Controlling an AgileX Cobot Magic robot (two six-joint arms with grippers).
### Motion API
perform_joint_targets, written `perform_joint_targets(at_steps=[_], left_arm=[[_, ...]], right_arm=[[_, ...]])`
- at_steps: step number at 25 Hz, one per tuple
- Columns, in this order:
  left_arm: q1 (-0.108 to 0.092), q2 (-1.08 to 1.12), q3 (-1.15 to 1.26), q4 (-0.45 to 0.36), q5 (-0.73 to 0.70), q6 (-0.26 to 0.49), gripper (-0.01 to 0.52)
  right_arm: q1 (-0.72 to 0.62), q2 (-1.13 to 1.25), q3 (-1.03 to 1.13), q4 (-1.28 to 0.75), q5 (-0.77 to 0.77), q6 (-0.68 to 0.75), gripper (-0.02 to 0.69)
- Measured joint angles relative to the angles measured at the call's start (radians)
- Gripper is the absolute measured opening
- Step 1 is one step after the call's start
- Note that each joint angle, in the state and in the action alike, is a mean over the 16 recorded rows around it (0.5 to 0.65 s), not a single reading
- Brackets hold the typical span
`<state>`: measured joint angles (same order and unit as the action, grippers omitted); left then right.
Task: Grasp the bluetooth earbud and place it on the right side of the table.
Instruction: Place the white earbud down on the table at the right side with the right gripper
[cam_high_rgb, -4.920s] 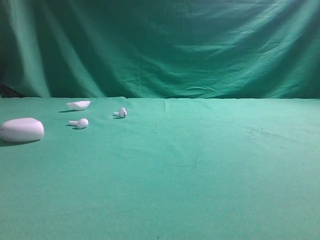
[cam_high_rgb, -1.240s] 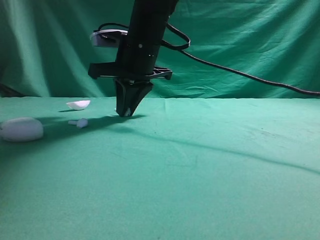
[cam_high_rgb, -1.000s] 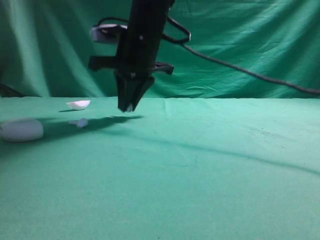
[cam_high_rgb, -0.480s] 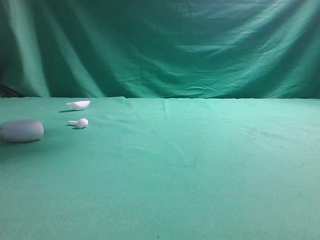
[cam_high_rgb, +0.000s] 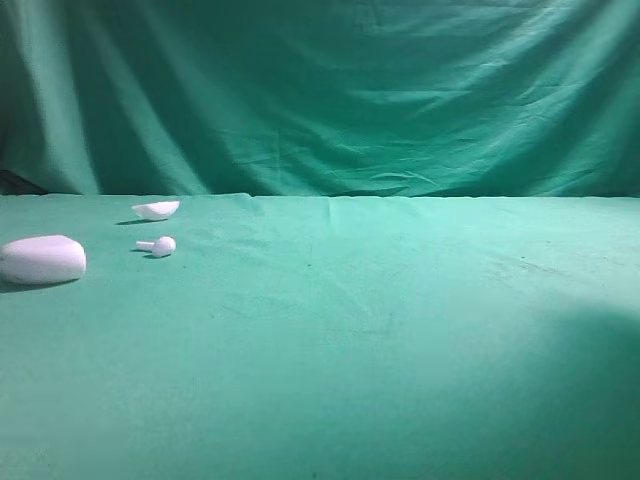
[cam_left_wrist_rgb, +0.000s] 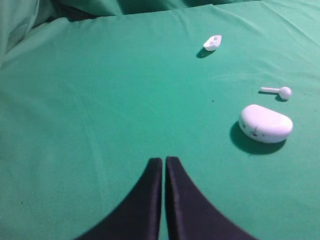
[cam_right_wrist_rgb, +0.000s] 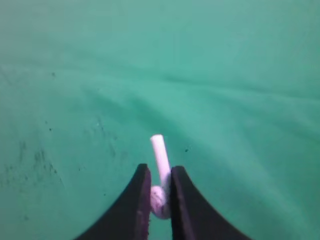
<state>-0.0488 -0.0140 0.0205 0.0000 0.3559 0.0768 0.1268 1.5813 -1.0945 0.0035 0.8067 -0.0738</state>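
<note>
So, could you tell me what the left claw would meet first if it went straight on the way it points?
Probably only the table: ahead of the left claw lies bare green cloth. The white case sits off to its right.

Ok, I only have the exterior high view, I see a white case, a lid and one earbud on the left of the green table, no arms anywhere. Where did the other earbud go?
Observer: The right wrist view shows the bluetooth earbud pinched in the right gripper, its stem poking out past the fingertips.
Operator: Is it down on the cloth yet?
Observer: That view shows only blurred green table beyond the stem; contact can't be judged.
Operator: And the left arm?
Observer: In the left wrist view the left gripper is shut with nothing between the jaws.
Operator: Is it near the case?
Observer: No, the white case lies apart from it, off to the right in that view.
</note>
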Motion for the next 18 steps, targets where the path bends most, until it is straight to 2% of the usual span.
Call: perform_joint_targets(at_steps=[5,10,18], left_arm=[[0.0,0.0,0.0,0.0,0.0,0.0,0.0],[0.0,0.0,0.0,0.0,0.0,0.0,0.0],[0.0,0.0,0.0,0.0,0.0,0.0,0.0]], right_arm=[[-0.008,0.05,0.151,0.032,-0.164,-0.027,0.093],[-0.008,0.114,0.195,0.051,-0.254,-0.058,0.108],[-0.008,0.158,0.171,0.062,-0.27,-0.077,0.249]])
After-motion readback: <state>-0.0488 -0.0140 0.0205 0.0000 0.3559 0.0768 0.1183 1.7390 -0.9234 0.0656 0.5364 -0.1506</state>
